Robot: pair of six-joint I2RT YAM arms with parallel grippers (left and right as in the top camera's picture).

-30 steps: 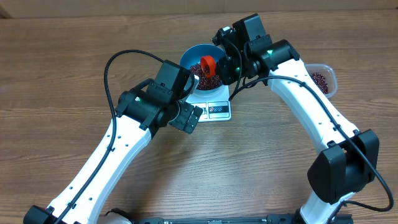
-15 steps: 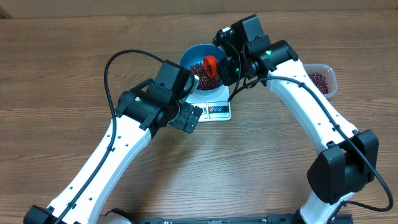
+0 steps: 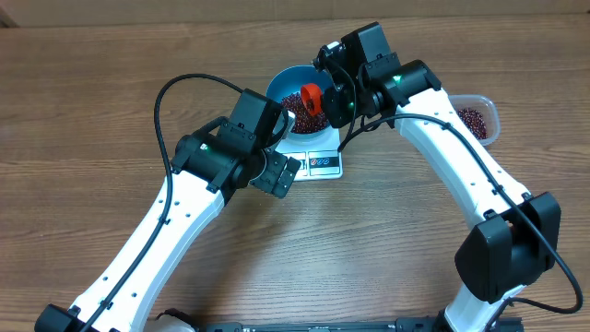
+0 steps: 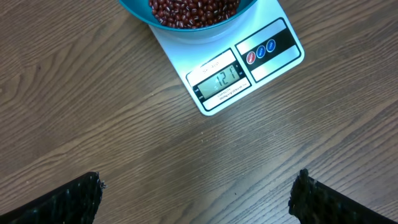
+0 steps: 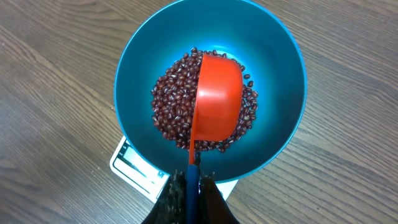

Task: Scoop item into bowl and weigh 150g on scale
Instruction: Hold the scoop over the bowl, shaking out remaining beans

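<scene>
The blue bowl [image 5: 273, 74] stands on the white scale [image 4: 273, 59] and holds a heap of dark red beans [image 5: 171, 106]. The scale's display shows 121. My right gripper [image 5: 193, 186] is shut on the blue handle of an orange-red scoop [image 5: 217, 99]. The scoop's cup is turned over above the beans, inside the bowl. In the overhead view the scoop [image 3: 311, 95] sits over the bowl [image 3: 281, 85]. My left gripper [image 4: 199, 199] is open and holds nothing; it hangs over bare table just in front of the scale, its fingers [image 4: 68, 202] far apart.
A clear plastic tub [image 3: 475, 118] with more beans stands to the right of the scale, beside the right arm. The left arm's black cable [image 3: 171, 92] loops above the table on the left. Wooden table surrounds the scale [image 3: 318, 161].
</scene>
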